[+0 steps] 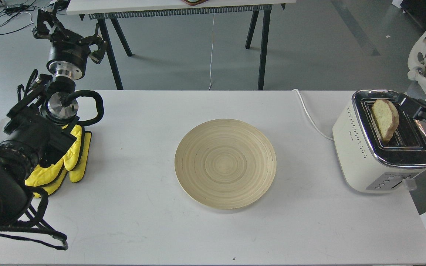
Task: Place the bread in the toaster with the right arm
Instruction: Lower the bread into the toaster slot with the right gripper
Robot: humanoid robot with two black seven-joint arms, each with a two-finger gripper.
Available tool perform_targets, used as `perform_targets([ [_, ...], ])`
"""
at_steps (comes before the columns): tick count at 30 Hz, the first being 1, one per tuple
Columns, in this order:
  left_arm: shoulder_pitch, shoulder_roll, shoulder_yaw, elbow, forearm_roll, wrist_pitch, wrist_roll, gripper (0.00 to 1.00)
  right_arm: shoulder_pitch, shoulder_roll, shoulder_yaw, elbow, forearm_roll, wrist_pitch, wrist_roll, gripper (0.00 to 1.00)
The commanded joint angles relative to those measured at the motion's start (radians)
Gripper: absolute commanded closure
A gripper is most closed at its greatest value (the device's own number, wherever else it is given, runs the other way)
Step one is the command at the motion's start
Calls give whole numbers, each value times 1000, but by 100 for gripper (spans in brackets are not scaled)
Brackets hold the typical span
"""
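The bread [385, 119] stands on edge in the left slot of the cream-white toaster [361, 155], with its upper part sticking out above the chrome top. My right gripper [405, 101] reaches in from the right edge, and its tip is just right of the bread's top edge. Its fingers are too dark to tell apart, and I cannot tell whether they touch the slice. My left gripper [70, 37] is at the far left, beyond the table's back edge, open and empty.
A round beige wooden plate [225, 163] lies in the middle of the white table [142, 221]. A yellow mitt [73, 155] lies under my left arm. The toaster's white cord [311, 116] runs to the back edge. A white chair [425, 55] stands behind the toaster.
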Motion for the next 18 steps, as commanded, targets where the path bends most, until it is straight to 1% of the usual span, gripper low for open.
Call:
perform_targets([
  [1, -2, 0, 1, 0, 1, 0, 0, 0, 0, 76, 86, -14, 127, -19, -1, 2],
  [7, 0, 0, 0, 0, -1, 0, 0, 0, 2, 229, 269, -80, 403, -7, 2, 1],
  [12, 0, 0, 0, 0, -1, 0, 2, 0, 2, 382, 399, -213, 613, 2, 2, 0],
  [14, 0, 0, 0, 0, -1, 0, 0, 0, 2, 441, 453, -257, 668, 40, 5, 0],
  [15, 0, 0, 0, 0, -1, 0, 0, 0, 0, 468, 485, -280, 699, 74, 15, 0],
  [18, 0, 0, 0, 0, -1, 0, 0, 0, -7, 527, 551, -385, 835, 213, 53, 0],
])
